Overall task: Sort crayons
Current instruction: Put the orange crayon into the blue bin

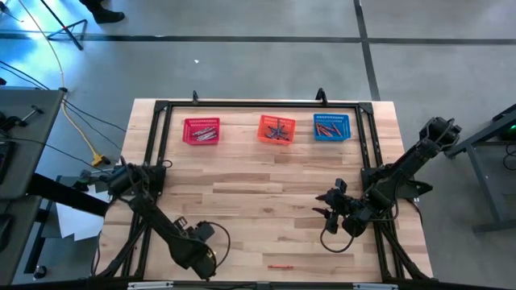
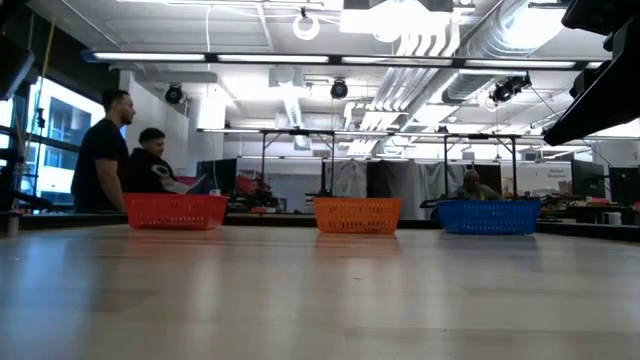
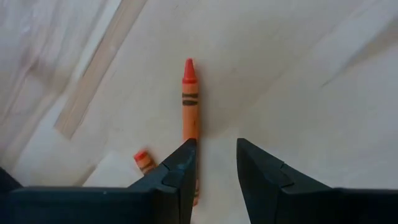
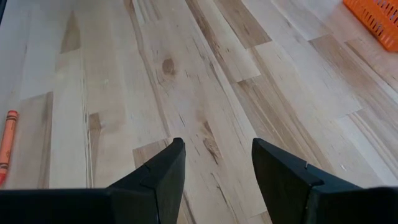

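An orange crayon (image 3: 189, 106) lies flat on the wooden table in the left wrist view. Its near end runs behind one finger of my left gripper (image 3: 216, 146), which is open with bare table in its gap. A second orange crayon's tip (image 3: 143, 160) shows beside that finger. My left gripper (image 1: 205, 259) hangs over the table's near left part. One orange crayon (image 1: 280, 266) lies by the near edge, also at the edge of the right wrist view as an orange crayon (image 4: 6, 146). My right gripper (image 1: 324, 208) waits open at the right, over bare wood (image 4: 217, 146).
Three mesh baskets stand in a row at the far side: red (image 1: 201, 130), orange (image 1: 276, 129) and blue (image 1: 331, 127), each with crayons inside. They also show in the low view: red basket (image 2: 175, 211), orange basket (image 2: 357, 214), blue basket (image 2: 488, 215). People are beyond the table.
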